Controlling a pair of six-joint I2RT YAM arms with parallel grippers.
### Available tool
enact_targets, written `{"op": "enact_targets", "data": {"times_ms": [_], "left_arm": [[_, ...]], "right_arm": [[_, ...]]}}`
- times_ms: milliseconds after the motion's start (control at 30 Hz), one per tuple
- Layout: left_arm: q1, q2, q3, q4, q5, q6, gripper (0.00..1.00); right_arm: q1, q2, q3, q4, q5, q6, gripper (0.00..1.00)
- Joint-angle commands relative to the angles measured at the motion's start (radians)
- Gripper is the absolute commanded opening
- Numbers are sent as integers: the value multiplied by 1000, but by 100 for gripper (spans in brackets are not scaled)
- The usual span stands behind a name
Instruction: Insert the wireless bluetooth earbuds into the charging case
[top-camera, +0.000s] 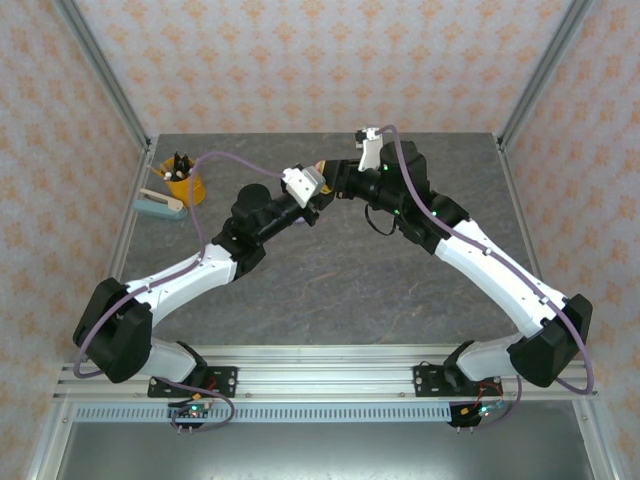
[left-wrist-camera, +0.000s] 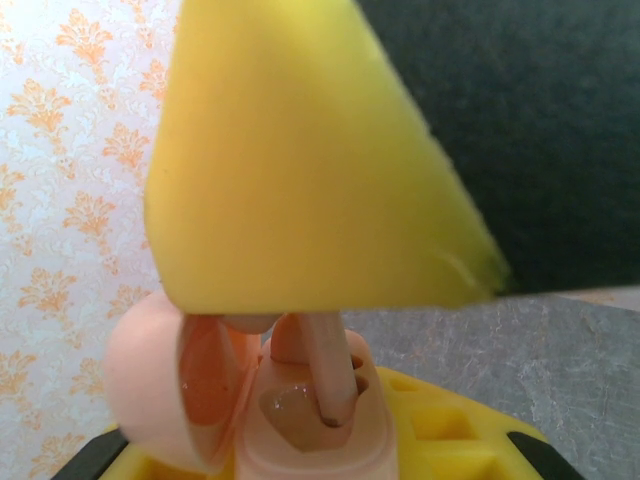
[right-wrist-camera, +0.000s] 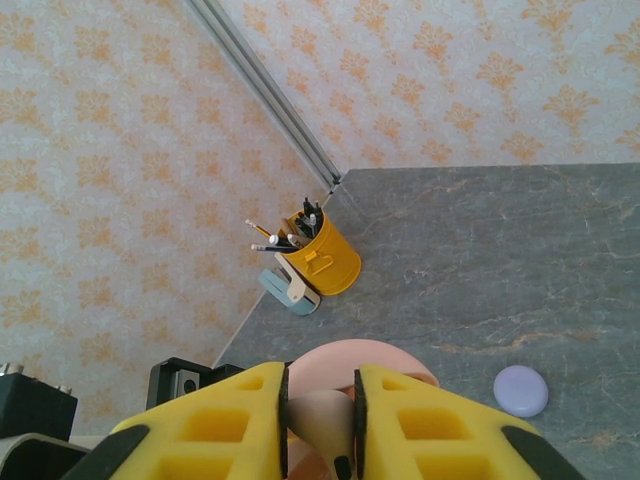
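While left gripper (left-wrist-camera: 310, 445) clamps the open pink charging case (left-wrist-camera: 140, 365), right gripper (right-wrist-camera: 320, 400) pinches a salmon-pink earbud (left-wrist-camera: 328, 372), stem in its socket, mid-desk near the far edge.

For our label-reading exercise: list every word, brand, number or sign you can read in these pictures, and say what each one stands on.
No text can be read anywhere.
On the pink charging case: no marking.
On the salmon-pink earbud: none.
On the lilac round case: plain.
On the yellow pen cup: no label seen.
On the wallpaper: ornament only, no letters.
On the small boards at the arm bases: too small to read.
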Motion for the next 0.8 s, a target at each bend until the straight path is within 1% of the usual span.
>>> {"op": "enact_targets", "data": {"times_ms": [0, 133, 333, 500, 700, 767], "left_arm": [[-8, -28, 31, 80, 15, -11, 0], [-8, -27, 26, 93, 9, -21, 0], [-1, -20, 18, 145, 13, -67, 0], [4, -15, 27, 157, 23, -88, 0], [8, -12, 31, 163, 23, -103, 0], [9, -8, 30, 166, 25, -109, 0]], "right_arm": [[18, 18, 9, -72, -35, -14, 24], [17, 20, 6, -60, -59, -10, 21], [17, 7, -10, -53, -106, -49, 21], [17, 1, -14, -62, -140, -94, 21], [17, -5, -21, -78, -142, -118, 21], [17, -3, -21, -77, -135, -115, 22]]}}
